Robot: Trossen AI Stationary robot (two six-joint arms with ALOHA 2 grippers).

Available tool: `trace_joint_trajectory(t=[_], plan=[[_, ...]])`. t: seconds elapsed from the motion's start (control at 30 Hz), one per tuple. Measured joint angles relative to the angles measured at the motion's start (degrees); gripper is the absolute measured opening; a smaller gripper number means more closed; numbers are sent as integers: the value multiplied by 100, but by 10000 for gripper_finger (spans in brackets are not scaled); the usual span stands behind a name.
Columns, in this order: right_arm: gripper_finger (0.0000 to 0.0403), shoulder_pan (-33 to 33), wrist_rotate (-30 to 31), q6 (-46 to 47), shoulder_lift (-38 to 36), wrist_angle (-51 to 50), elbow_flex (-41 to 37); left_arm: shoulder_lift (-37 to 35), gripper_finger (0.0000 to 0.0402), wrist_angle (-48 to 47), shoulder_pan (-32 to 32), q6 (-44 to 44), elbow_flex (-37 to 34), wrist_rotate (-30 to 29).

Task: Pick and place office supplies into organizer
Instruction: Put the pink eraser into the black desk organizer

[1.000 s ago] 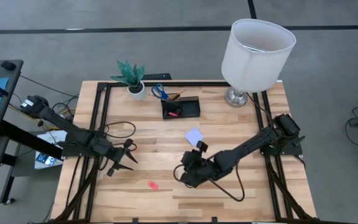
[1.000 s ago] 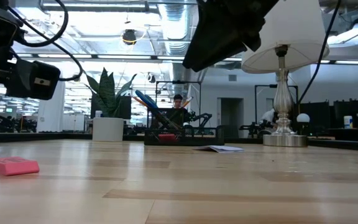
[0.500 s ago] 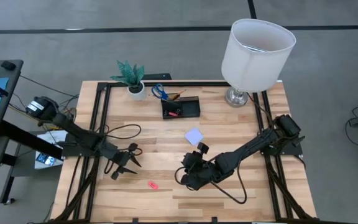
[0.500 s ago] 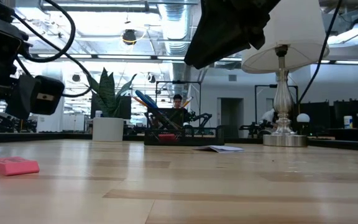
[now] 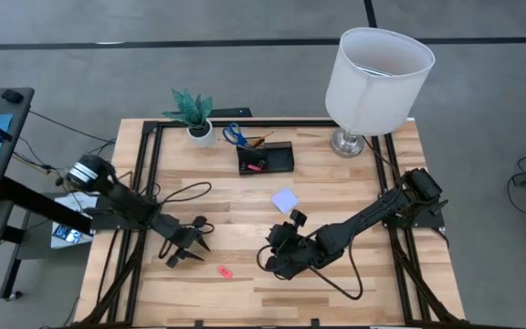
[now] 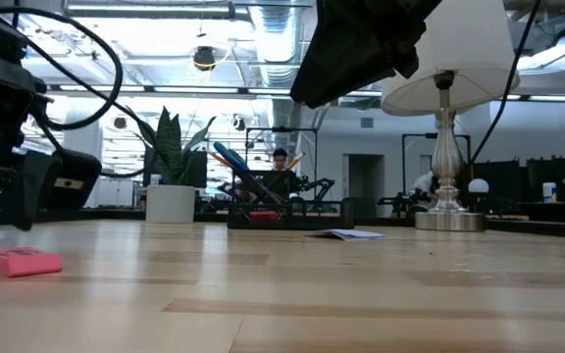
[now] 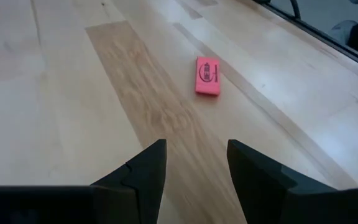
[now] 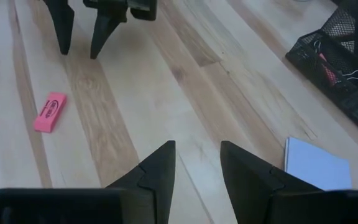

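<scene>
A pink eraser lies flat on the wooden table near its front edge. My left gripper hovers low just left of it, open, its fingers pointing at the eraser with nothing between them. My right gripper hangs above the table's middle, open and empty. The lavender note pad lies flat behind it. The black organizer stands at the far middle; blue-handled scissors and an orange pencil lean out of it.
A white plant pot stands at the far left beside the organizer, and a large lamp at the far right corner. A black frame runs along the table's sides. Bare wood lies between the eraser and the near edge.
My left gripper has come down and moved toward the near edge, closing on the pink eraser, its fingers still open. The right gripper and all the objects have kept still.
</scene>
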Motion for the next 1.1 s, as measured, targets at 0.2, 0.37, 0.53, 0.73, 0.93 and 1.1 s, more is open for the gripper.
trace_joint_trajectory(t=[0.2, 0.37, 0.53, 0.73, 0.93, 1.1], plan=[[123, 2, -6, -1, 0, 70, 0, 817, 163, 871, 2, -42, 0, 193], [123, 2, -22, -1, 0, 74, -2, 1474, 163, 1555, 47, -42, 39, 329], [123, -1, -158, -1, 0, 80, -2, 2164, 163, 2276, 255, 1, 197, 755], [123, 2, -175, -1, 0, 98, -2, 2811, 163, 2703, 585, 170, 426, 1334], [123, 4, -175, -5, 0, 89, -2, 2805, 163, 2676, 734, 398, 503, 1589], [123, 4, -214, -21, 0, 74, -2, 2809, 163, 2650, 749, 521, 522, 1572]])
